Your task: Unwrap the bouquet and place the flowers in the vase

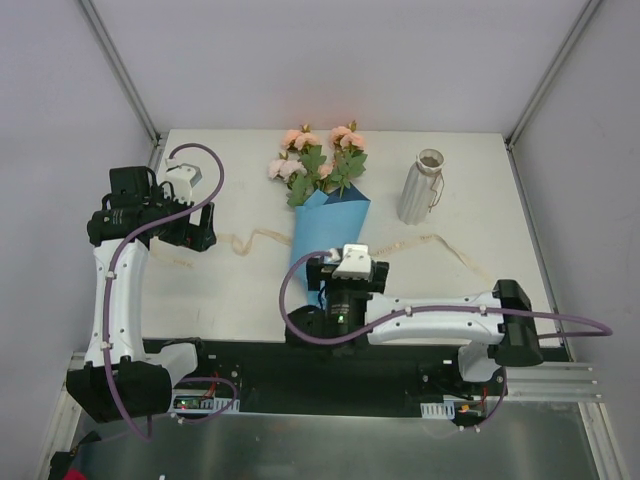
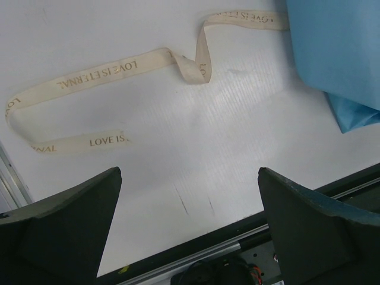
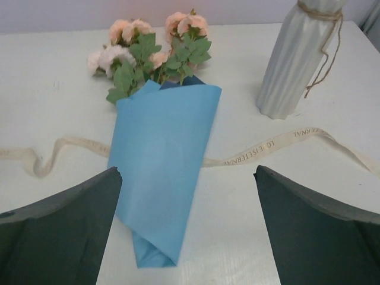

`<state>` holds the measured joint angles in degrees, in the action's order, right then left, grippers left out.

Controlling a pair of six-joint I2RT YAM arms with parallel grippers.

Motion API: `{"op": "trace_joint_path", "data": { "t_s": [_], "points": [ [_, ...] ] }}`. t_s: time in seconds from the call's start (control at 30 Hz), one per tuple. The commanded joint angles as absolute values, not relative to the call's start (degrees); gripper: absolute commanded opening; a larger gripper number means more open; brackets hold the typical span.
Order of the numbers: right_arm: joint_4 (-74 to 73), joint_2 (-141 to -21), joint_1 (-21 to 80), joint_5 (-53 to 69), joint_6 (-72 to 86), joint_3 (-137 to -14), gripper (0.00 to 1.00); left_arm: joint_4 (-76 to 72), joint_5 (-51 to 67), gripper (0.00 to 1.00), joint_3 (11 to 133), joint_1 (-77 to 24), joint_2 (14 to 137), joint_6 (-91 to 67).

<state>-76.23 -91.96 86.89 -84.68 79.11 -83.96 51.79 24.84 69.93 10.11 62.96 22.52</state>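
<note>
Bouquet [image 3: 160, 154], narrow end just beneath and ahead of the wide-spread, empty right pincer [image 3: 187, 178]

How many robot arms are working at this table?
2. The left gripper hangs open above the ribbon; the right gripper hangs open at the near end of the bouquet. None seems hidden.

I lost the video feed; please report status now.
Left claw open, right claw open, both empty. Bouquet wrapped, ribbon untied. Vase upright, nothing blocking.

Stems of the flowers [image 3: 145, 50] vanish inside blue paper [image 3: 160, 172]; vase [image 3: 294, 65] top cropped
</note>
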Motion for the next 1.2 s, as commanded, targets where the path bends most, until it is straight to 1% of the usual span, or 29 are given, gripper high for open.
{"op": "trace_joint_path", "data": {
  "t_s": [0.0,0.03,0.07,0.1,0.13,0.17,0.23,0.27,0.4,0.47,0.53,0.67,0.9,1.07,1.17],
  "points": [
    [-88.9,-92.0,91.9,-83.5,58.2,-83.0,1.0,52.5,27.1,0.99,71.4,9.8,61.7,22.1],
    [-73.5,-90.2,92.1,-81.4,49.6,-80.8,1.0,52.5,27.3,0.99,71.2,9.9,61.8,22.1],
    [-61.7,-87.5,91.7,-75.2,37.4,-72.3,1.0,52.3,27.3,0.99,71.1,9.9,61.8,22.1],
    [-48.7,-80.8,91.1,-70.4,26.7,-67.3,0.96,52.4,27.4,0.99,70.9,9.9,61.9,22.1],
    [-30.6,-77.6,90.2,-65.1,15.3,-63.6,0.96,52.3,27.2,0.99,70.9,9.9,61.9,21.9],
    [-27.1,-74.5,88.0,-58.9,14.1,-60.9,0.96,52.4,27.2,0.99,70.8,9.9,61.8,21.8],
    [-25.3,-75.1,86.3,-56.9,10.1,-61.5,0.96,52.3,27.0,0.99,70.6,9.8,61.4,21.8],
    [-25.2,-78.2,85.0,-54.0,7.9,-62.7,0.96,52.3,26.8,0.99,70.5,9.9,61.3,22.1],
    [-26.5,-88.1,83.6,-52.0,-1.3,-69.9,0.96,52.4,26.5,0.99,69.9,9.9,61.0,22.6],
    [-25.1,-91.8,82.9,-49.9,-5.3,-70.8,0.96,52.3,26.6,0.99,69.7,9.9,60.8,22.5],
    [-25.1,-94.6,82.4,-49.9,-7.5,-73.2,0.96,52.3,26.7,0.99,69.6,9.9,60.7,22.7],
    [-27.7,-103.4,80.8,-54.2,-11.2,-78.0,0.96,52.3,27.2,0.99,70.0,9.9,61.1,22.6],
    [-28.5,-110.0,78.6,-54.6,-14.1,-83.1,0.96,52.4,27.2,0.99,69.8,9.8,61.2,23.0],
    [-28.8,-112.9,78.3,-54.4,-14.9,-84.4,0.96,52.3,27.1,0.99,69.9,9.9,61.3,23.2],
    [-29.0,-114.7,78.4,-56.7,-16.3,-84.6,0.96,52.2,27.2,0.99,70.1,9.9,61.5,23.2]
  ]
}}
